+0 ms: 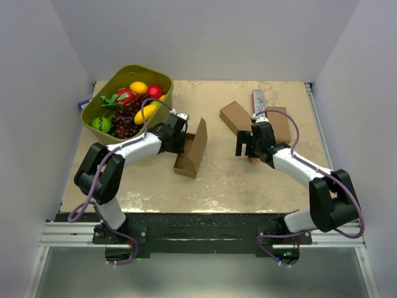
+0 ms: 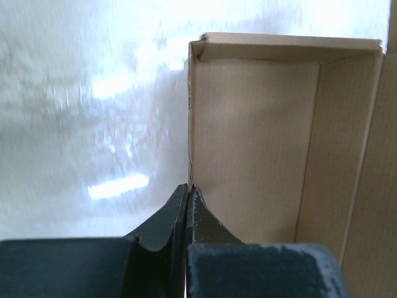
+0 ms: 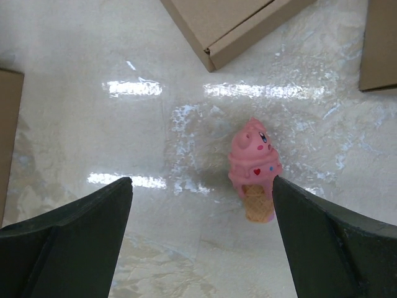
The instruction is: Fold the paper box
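The paper box [image 1: 197,144] lies in the middle of the table, a shallow brown cardboard tray with its lid panel standing up. In the left wrist view the paper box [image 2: 254,143] shows its open inside. My left gripper [image 1: 181,143] is at its left side wall. The left gripper [image 2: 188,186] is shut on the thin edge of that wall. My right gripper [image 1: 247,149] hangs open to the right, apart from the box. In its own view the right gripper [image 3: 203,180] holds nothing, its fingers spread wide over the table.
A pink ice-cream toy [image 3: 254,167] lies on the table by the right finger. Two closed brown boxes [image 1: 234,115] [image 1: 280,124] and a white-and-red carton [image 1: 258,99] lie behind the right arm. A green basket [image 1: 118,84] of toy fruit stands at the back left.
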Controlling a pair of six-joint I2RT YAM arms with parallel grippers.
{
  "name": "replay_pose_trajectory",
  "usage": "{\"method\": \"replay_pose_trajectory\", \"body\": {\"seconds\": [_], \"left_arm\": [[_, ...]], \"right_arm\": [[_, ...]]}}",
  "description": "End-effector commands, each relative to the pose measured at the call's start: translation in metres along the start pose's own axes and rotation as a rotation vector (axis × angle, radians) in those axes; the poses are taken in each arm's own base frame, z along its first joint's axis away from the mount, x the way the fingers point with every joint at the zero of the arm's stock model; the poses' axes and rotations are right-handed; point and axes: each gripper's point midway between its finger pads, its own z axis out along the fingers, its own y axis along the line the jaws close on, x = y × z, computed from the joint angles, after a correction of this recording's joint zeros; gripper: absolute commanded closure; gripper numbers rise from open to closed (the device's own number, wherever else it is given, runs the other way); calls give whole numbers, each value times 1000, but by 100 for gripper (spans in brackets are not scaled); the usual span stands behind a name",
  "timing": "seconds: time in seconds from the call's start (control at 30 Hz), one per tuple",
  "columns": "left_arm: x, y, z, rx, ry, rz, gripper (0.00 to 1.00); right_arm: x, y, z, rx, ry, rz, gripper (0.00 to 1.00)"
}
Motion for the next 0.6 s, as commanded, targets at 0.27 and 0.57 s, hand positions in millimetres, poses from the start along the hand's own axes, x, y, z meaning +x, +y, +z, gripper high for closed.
{"method": "replay_pose_trajectory", "body": {"seconds": [0.27,0.57], "left_arm": [[6,-23,-73,232,-162,-145,45],[28,25,-111,60,-253,-170,23]], "right_arm": [[-27,4,-9,-5,-70,3,3],[-28,10,-19,-46,-83,17,3]]}}
